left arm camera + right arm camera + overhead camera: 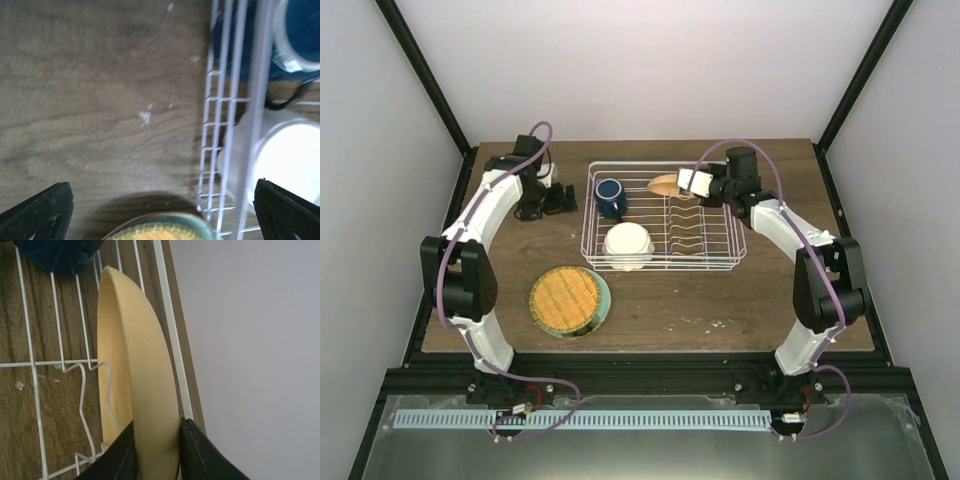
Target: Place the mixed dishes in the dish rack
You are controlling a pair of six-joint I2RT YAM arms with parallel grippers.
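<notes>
The white wire dish rack stands mid-table. Inside it are the dark blue mug and the white scalloped dish. My right gripper is shut on a pale yellow plate, held on edge over the rack's far side beside the slot tines. An orange-yellow woven-patterned plate lies on the mint-green plate on the table in front of the rack; the flower mark is hidden. My left gripper is open and empty, left of the rack.
The left wrist view shows the rack's side wall, the mug, the white dish and the green plate's rim. The table's back edge lies just behind the rack.
</notes>
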